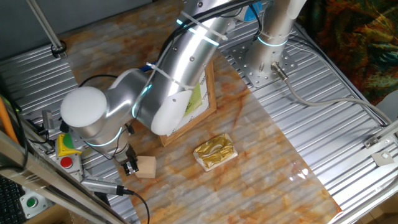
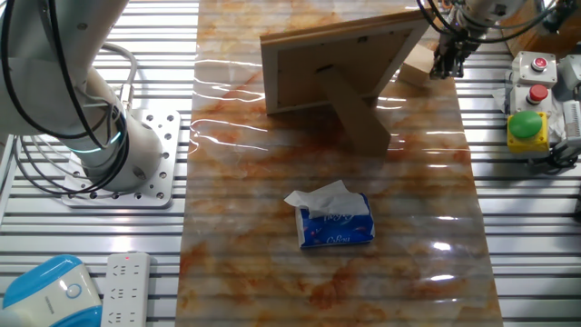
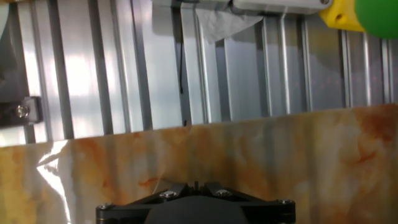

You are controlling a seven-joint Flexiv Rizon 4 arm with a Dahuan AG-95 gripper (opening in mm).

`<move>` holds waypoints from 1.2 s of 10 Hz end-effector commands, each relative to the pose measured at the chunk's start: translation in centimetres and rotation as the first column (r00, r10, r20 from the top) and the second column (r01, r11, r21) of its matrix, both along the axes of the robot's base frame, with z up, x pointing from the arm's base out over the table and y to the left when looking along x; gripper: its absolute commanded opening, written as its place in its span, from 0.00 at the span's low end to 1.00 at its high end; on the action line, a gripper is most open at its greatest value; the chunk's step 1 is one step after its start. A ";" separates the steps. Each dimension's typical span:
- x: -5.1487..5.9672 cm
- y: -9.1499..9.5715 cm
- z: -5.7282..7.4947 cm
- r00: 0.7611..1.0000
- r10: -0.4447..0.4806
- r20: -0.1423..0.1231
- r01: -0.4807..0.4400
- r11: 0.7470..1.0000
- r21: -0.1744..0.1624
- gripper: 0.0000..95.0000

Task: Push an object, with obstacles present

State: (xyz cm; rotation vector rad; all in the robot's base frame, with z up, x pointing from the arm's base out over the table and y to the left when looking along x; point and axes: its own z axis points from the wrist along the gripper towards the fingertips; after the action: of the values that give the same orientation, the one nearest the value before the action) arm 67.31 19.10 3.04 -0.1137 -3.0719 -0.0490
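The object, a small tan wooden block (image 1: 146, 167) (image 2: 417, 65), lies near the marble table's side edge. My gripper (image 1: 130, 166) (image 2: 445, 65) stands right beside it on the table-edge side, fingers together and holding nothing. I cannot tell whether it touches the block. The picture frame (image 1: 208, 99) (image 2: 336, 59) stands upright just behind the block, partly hidden by my arm in one fixed view. The foil-wrapped packet (image 1: 214, 151) looks gold there and blue and white (image 2: 336, 221) in the other fixed view. The hand view shows only the table edge (image 3: 249, 127); the block is out of it.
A button box (image 1: 67, 149) (image 2: 531, 109) with red, yellow and green parts sits on the metal slats just off the table edge by my gripper. The robot base (image 2: 127, 154) stands on the far side. A power strip (image 2: 127, 282) lies beside it.
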 end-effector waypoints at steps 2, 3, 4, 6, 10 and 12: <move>-0.1 0.1 0.0 1.000 0.006 -0.003 -0.006 1.000 -0.007 0.00; -0.1 0.0 0.0 1.000 0.014 -0.004 -0.014 1.000 -0.010 0.00; -0.1 -0.2 0.0 1.000 0.018 -0.004 -0.018 1.000 -0.008 0.00; 0.1 -1.1 0.3 0.999 0.044 0.000 -0.044 0.999 -0.005 0.00; 1.0 -2.4 0.9 0.998 0.060 -0.001 -0.060 0.998 -0.009 0.00; 1.5 -2.6 1.1 0.997 0.074 -0.006 -0.074 0.997 -0.014 0.00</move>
State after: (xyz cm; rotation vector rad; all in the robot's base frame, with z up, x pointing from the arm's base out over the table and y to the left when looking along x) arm 69.03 16.37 4.16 0.0075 -3.0648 -0.0217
